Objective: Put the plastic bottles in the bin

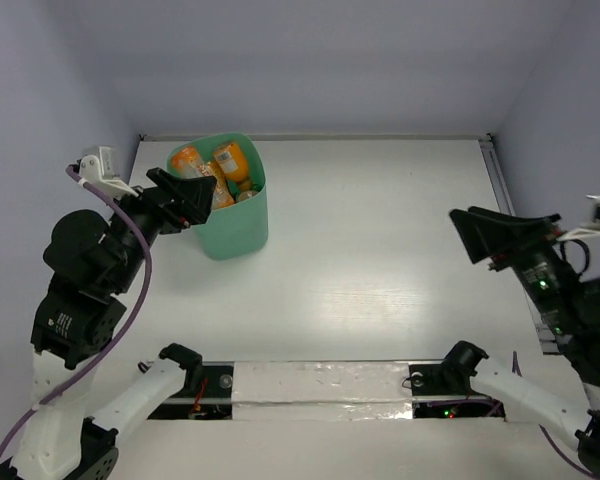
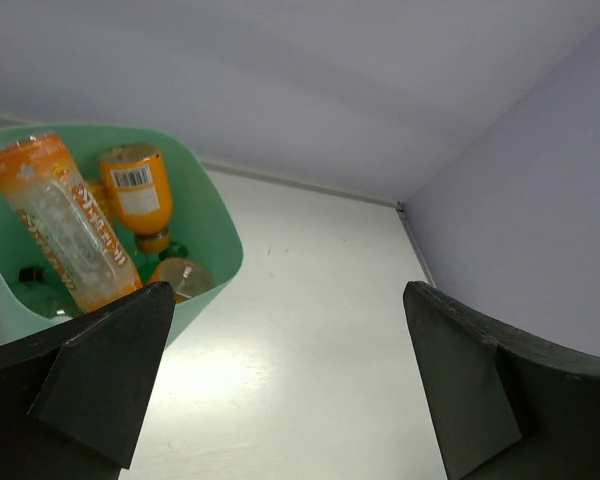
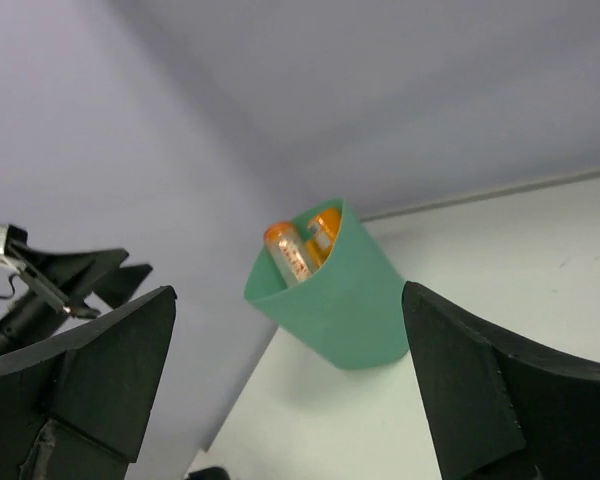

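White bench (image 1: 380,260) was glossy, enclosed by pale lilac walls (image 1: 330,60). The bin (image 1: 235,228) stood near its far-left corner, the plastic bottles (image 1: 228,160) inside it. My left gripper (image 1: 188,192) and right gripper (image 1: 467,236) both gaped wide, holding nothing.

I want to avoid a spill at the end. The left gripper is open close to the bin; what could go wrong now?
1. The open left gripper hangs at the rim of the bin; a careless pull-back might catch the rim and tip it.
2. The orange bottles lean and reach above the rim, so a knock could throw one out.
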Controlling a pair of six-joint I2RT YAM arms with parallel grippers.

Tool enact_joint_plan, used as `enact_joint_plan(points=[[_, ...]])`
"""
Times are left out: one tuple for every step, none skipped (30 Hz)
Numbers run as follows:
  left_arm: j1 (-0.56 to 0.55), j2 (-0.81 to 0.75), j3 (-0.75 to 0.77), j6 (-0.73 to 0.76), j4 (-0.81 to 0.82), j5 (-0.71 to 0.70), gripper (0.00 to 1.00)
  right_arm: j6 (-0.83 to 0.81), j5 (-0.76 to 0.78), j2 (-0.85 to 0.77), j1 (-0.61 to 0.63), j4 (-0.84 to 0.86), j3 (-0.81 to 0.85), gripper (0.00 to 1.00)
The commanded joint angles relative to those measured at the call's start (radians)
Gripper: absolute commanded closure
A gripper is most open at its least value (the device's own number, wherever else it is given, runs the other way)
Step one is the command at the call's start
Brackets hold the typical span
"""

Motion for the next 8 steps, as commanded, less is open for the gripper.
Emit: enact_joint_plan(points=[[-0.005,0.015,0.004,-0.054,-0.018,-0.005,0.01,-0.03,0.136,-0.033,0.005,-0.143,-0.024,0.0],[-0.005,0.021,0.002,-0.066,-0.009,0.019,0.01,-0.031,0.14,-0.044,0.005,-0.153,-0.024,0.0],[-0.005,0.032,-0.005,-0.078,0.005,0.035,0.01,-0.04,0.142,-0.049,0.005,-0.157,-0.024,0.0],[-0.005,0.036,-0.01,-0.098,0.037,0.058,0.01,-0.045,0.142,-0.058,0.005,-0.157,-0.02,0.0],[-0.005,0.041,-0.021,-0.106,0.052,0.066,0.01,-0.059,0.151,-0.059,0.005,-0.163,-0.015,0.0],[-0.005,0.053,-0.021,-0.115,0.061,0.072,0.01,-0.066,0.154,-0.061,0.005,-0.167,-0.009,0.0],[-0.005,0.058,-0.018,-0.12,0.071,0.073,0.01,-0.074,0.157,-0.061,0.005,-0.17,0.006,0.0],[-0.005,0.062,-0.015,-0.126,0.08,0.073,0.01,-0.083,0.157,-0.06,0.005,-0.173,0.014,0.0]])
